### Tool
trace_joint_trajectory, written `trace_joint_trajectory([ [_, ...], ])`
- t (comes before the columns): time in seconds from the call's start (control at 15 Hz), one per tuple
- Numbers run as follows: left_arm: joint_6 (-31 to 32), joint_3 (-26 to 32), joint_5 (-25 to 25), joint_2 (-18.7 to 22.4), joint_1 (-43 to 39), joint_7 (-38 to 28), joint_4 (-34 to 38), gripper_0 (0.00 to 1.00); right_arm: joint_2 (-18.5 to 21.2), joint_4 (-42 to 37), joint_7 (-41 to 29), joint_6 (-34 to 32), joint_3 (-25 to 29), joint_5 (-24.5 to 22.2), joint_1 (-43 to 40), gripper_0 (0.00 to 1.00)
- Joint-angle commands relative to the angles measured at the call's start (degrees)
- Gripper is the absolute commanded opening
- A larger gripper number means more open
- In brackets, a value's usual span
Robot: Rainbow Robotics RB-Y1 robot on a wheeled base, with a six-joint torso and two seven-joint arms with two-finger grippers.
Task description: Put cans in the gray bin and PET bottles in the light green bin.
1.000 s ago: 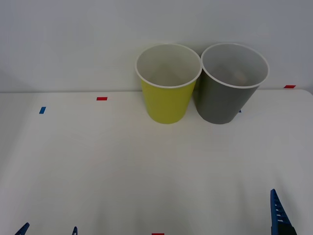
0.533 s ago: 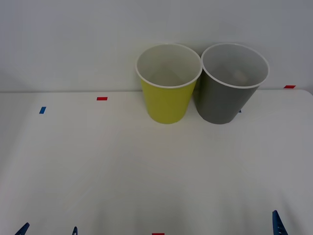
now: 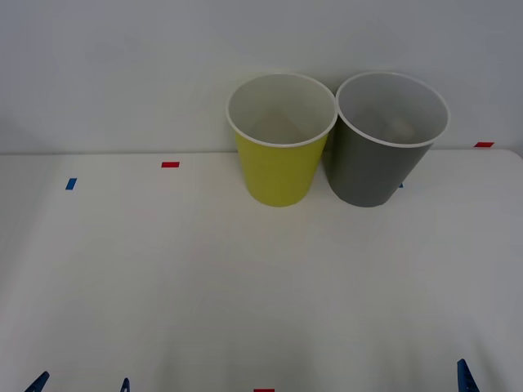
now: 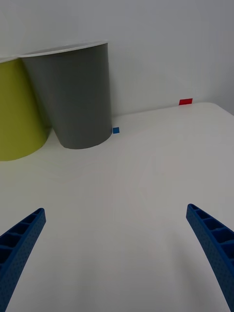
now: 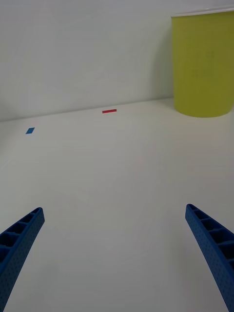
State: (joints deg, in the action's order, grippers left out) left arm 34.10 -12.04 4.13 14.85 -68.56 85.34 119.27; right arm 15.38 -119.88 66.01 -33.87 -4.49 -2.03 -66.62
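Observation:
The light green bin (image 3: pixel 278 175) and the gray bin (image 3: pixel 372 175) stand upright side by side, touching, at the back of the white table against the wall. Both also appear in the right wrist view, light green bin (image 4: pixel 17 122) and gray bin (image 4: pixel 78 97). A dim shape lies deep in the gray bin; I cannot tell what it is. Cans and PET bottles are out of view. My left gripper (image 5: pixel 114 208) is open over bare table at the near left. My right gripper (image 4: pixel 116 209) is open at the near right, with one fingertip (image 3: pixel 466 377) at the front view's lower edge.
Small tape marks dot the table: red (image 3: pixel 170 164) and blue (image 3: pixel 70 184) at the left, red (image 3: pixel 484 144) at the far right, blue (image 4: pixel 116 130) by the gray bin. The wall rises right behind the bins.
The right gripper's finger has drawn back toward the near edge in the front view, with only its tip left showing. The bins and the left gripper have not moved.

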Motion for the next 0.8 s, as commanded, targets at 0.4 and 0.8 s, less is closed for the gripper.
trace_joint_trajectory([
  [0.4, 0.0, 0.0, 0.0, 0.0, 0.0, 0.0, 0.0, 1.00, 0.0, 0.0, 0.0, 0.0, 0.0, 0.0, 0.0, 1.00],
  [0.8, 0.0, 0.0, 0.0, 0.0, 0.0, 0.0, 0.0, 1.00, 0.0, 0.0, 0.0, 0.0, 0.0, 0.0, 0.0, 1.00],
])
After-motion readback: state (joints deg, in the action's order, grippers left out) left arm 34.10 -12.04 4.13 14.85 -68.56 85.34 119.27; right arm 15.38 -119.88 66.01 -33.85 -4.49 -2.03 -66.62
